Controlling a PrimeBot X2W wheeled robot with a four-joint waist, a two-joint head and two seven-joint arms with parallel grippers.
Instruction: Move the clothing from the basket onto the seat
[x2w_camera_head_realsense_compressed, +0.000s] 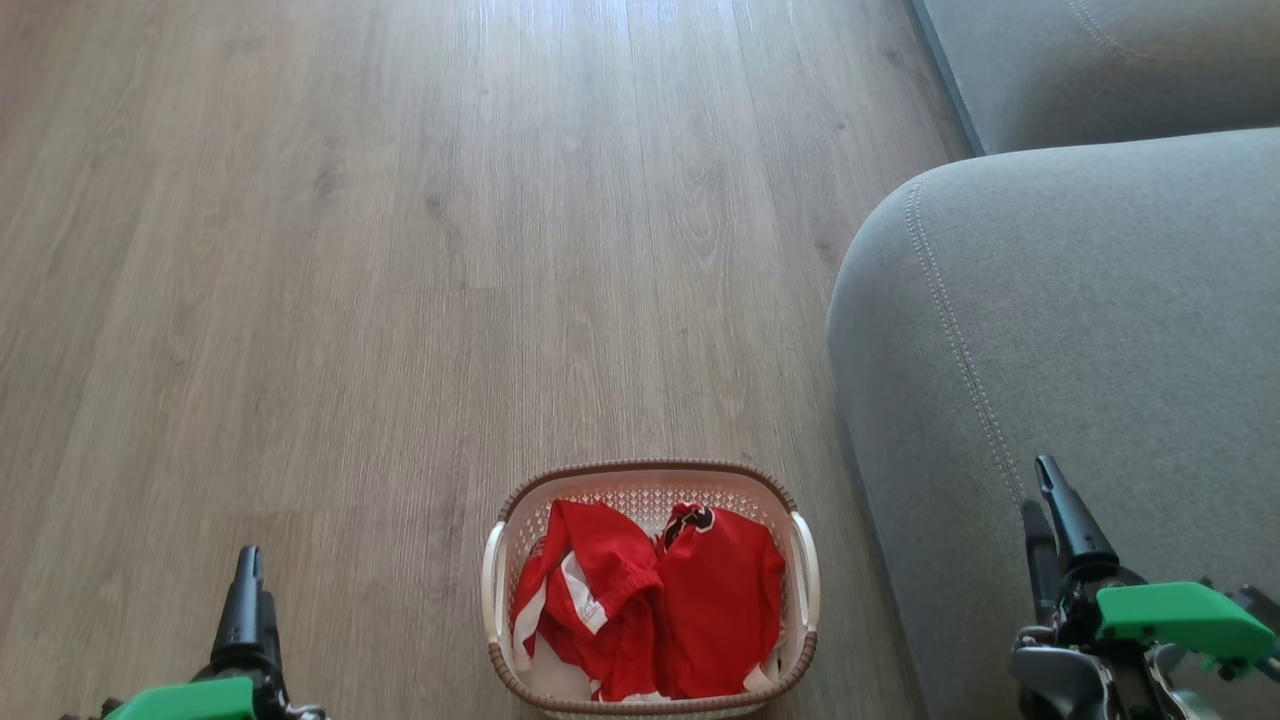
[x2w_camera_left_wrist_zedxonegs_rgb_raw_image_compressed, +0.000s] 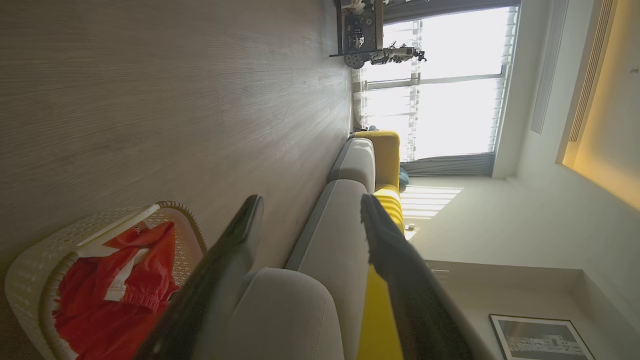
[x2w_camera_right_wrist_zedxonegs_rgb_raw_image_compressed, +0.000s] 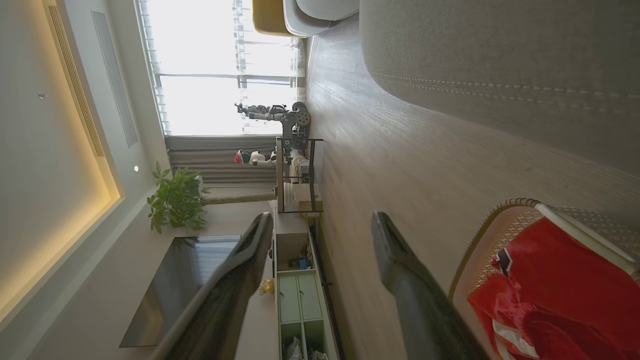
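The basket (x2w_camera_head_realsense_compressed: 640, 468) stands on the wood floor near the bottom middle of the head view, cream with a brown rim. Inside it lies the red clothing (x2w_camera_head_realsense_compressed: 650, 610) with white stripes, bunched up. To its right rises the grey seat (x2w_camera_head_realsense_compressed: 1080, 320) with pale double stitching. My left gripper (x2w_camera_head_realsense_compressed: 249, 568) hangs open left of the basket, and my right gripper (x2w_camera_head_realsense_compressed: 1038, 488) is open over the seat's front edge. In the left wrist view the open gripper (x2w_camera_left_wrist_zedxonegs_rgb_raw_image_compressed: 310, 202) frames the seat (x2w_camera_left_wrist_zedxonegs_rgb_raw_image_compressed: 340, 235), with the basket (x2w_camera_left_wrist_zedxonegs_rgb_raw_image_compressed: 30, 270) and clothing (x2w_camera_left_wrist_zedxonegs_rgb_raw_image_compressed: 115, 300) at lower left. Beside the open gripper (x2w_camera_right_wrist_zedxonegs_rgb_raw_image_compressed: 322, 220) in the right wrist view sit the basket (x2w_camera_right_wrist_zedxonegs_rgb_raw_image_compressed: 480, 235), clothing (x2w_camera_right_wrist_zedxonegs_rgb_raw_image_compressed: 565, 280) and seat (x2w_camera_right_wrist_zedxonegs_rgb_raw_image_compressed: 500, 50).
Wood floor (x2w_camera_head_realsense_compressed: 400, 250) stretches ahead and to the left. A second grey cushion (x2w_camera_head_realsense_compressed: 1100, 60) lies beyond the seat, with a yellow backrest (x2w_camera_left_wrist_zedxonegs_rgb_raw_image_compressed: 385, 155) behind. Far off stand a TV cabinet (x2w_camera_right_wrist_zedxonegs_rgb_raw_image_compressed: 295, 295), a plant (x2w_camera_right_wrist_zedxonegs_rgb_raw_image_compressed: 175, 200) and a shelf (x2w_camera_right_wrist_zedxonegs_rgb_raw_image_compressed: 295, 170) by the window.
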